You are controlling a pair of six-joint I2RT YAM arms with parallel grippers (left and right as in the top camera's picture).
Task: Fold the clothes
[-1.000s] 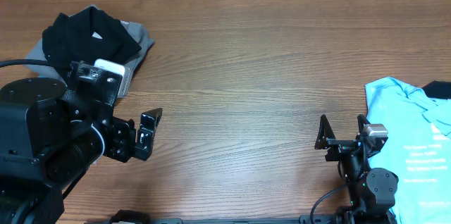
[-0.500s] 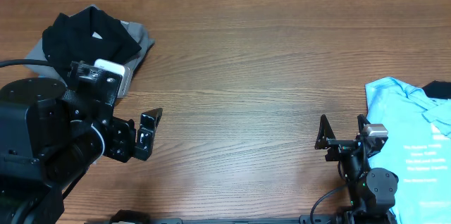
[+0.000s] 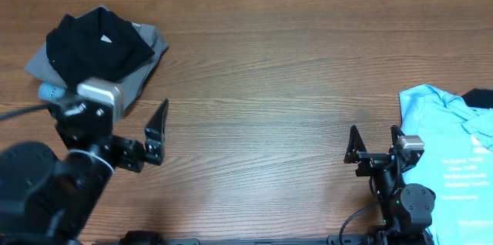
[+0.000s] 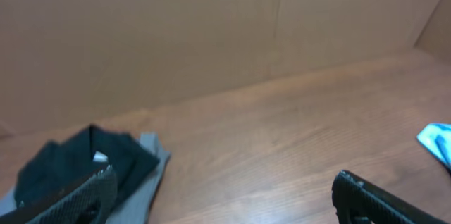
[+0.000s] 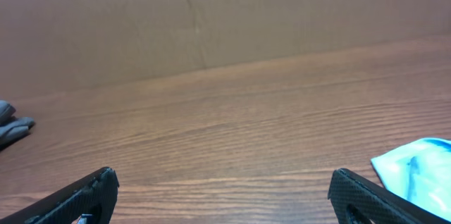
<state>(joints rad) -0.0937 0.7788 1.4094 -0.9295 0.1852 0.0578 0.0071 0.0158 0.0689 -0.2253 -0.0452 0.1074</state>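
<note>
The bench [image 3: 269, 83] is a warm reddish-brown with fine wood grain streaked across it, and the wall [image 4: 176, 34] behind it in the wrist views is a plain cardboard tan. The trousers [image 3: 92, 45] are solid black apart from a small white waist label [image 3: 105, 38], and the shorts [image 3: 150, 48] showing at their edge are mid-grey. The T-shirt [image 3: 443, 137] is light blue with lines of white print, a scrap of black cloth [image 3: 479, 97] beside it. The left tool [image 4: 223, 182] and the right tool [image 3: 374, 141] are matt black, each arm carrying a silver-white camera housing [image 3: 98, 91].
</note>
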